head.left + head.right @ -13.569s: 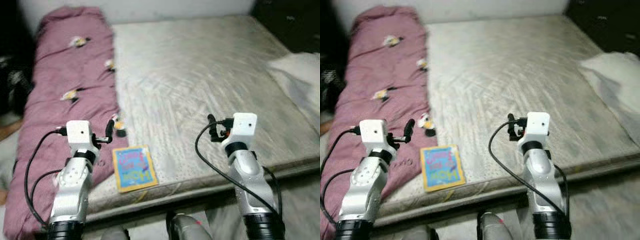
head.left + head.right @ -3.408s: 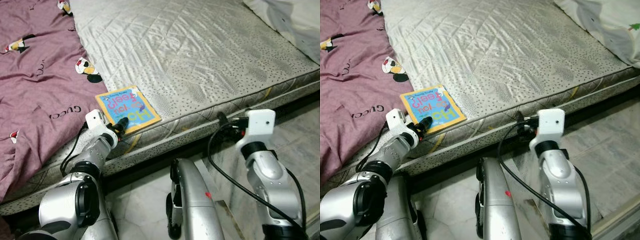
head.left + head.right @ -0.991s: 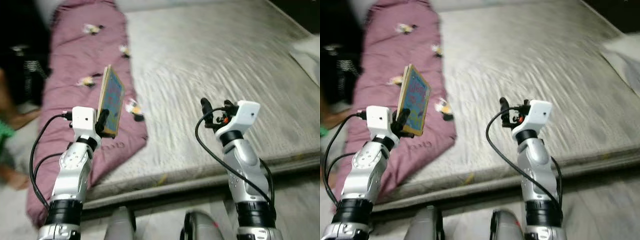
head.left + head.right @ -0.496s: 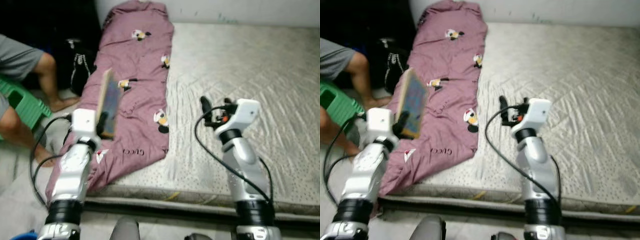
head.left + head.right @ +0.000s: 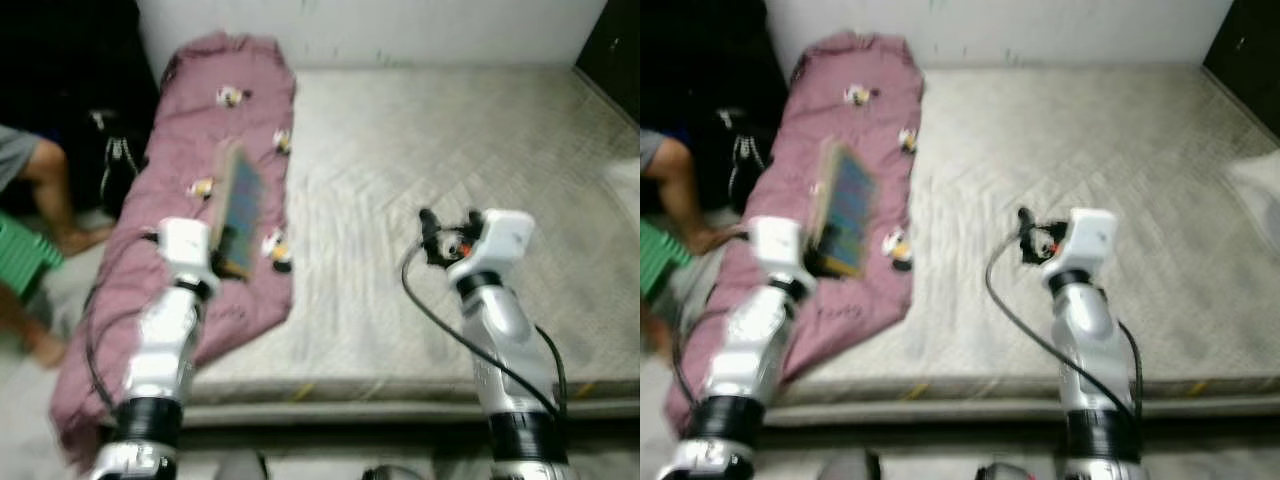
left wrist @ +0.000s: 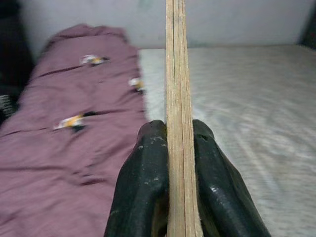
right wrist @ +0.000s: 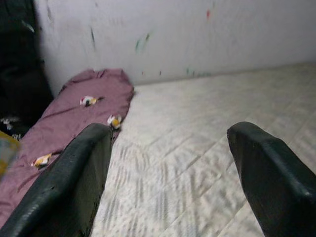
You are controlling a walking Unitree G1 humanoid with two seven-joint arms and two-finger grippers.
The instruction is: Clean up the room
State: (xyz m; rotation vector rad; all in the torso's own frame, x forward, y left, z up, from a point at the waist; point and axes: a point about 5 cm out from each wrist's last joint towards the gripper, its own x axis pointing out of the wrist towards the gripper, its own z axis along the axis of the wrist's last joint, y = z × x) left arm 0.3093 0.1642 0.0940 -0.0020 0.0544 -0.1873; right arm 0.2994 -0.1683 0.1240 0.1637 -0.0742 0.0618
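Clamped on the lower edge of a board book (image 5: 238,208), the left gripper (image 5: 222,262) is raised in front of the robot in the left eye view, its silver arm bent up from the lower left. The book stands nearly upright, tilted slightly, above a maroon blanket (image 5: 215,120) lying along the left side of a bare grey mattress (image 5: 430,150). The right gripper (image 5: 445,232) is held up over the mattress at about the same height, arm bent at the elbow. A person's bare leg (image 5: 45,195) shows at the far left beside a green stool (image 5: 22,265).

Right eye view: the same scene, blurred, with the book (image 5: 843,208) over the blanket (image 5: 855,110).

Left wrist view: both black fingers (image 6: 143,187) press the book's edge (image 6: 177,118) between them, the thin layered edge running straight up the frame, blanket (image 6: 69,113) and mattress (image 6: 247,98) behind.

Right wrist view: the right gripper's fingers (image 7: 79,173) stand wide apart and hold nothing, pointing over the mattress (image 7: 197,128) toward a marked white wall (image 7: 173,34).
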